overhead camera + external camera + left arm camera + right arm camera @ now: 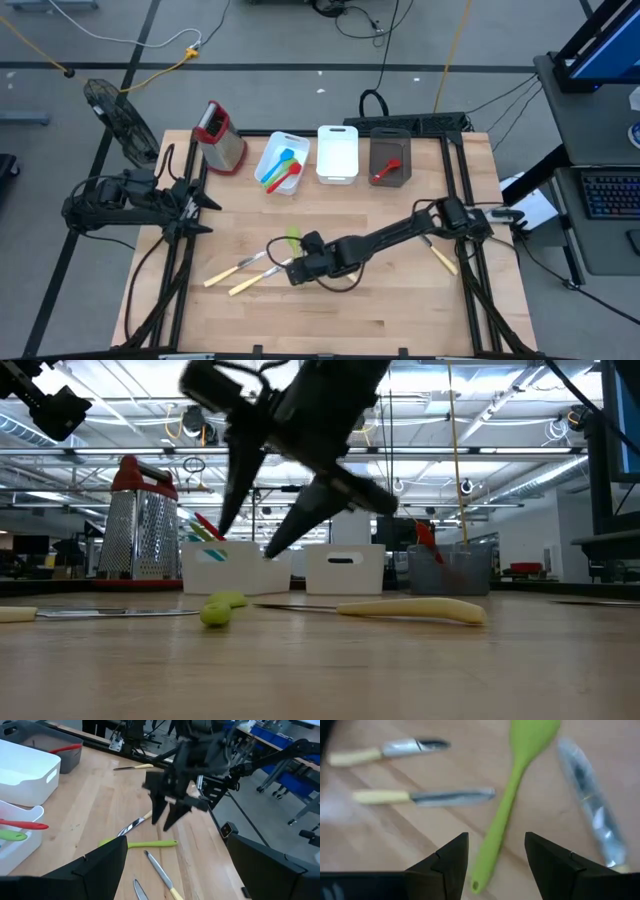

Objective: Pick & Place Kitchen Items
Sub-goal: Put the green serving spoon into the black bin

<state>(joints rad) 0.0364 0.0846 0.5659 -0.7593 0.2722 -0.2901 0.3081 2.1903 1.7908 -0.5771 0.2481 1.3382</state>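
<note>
Green spatula [512, 795] flat on tabletop [400, 300], directly under right hand [292, 270], fingers spread, empty. Yellow-handled knives [245, 272] just beside it. Left hand [205, 213] idle at tabletop's left edge, spread wide, empty.

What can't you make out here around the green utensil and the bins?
- Green spatula: in the high view, mostly hidden under the right gripper.
- Third knife: handle hidden behind the gripper's finger in the right wrist picture.
- Dark grey bin: red utensil too small to name.
- Left gripper: waits at the table's left edge.
</note>
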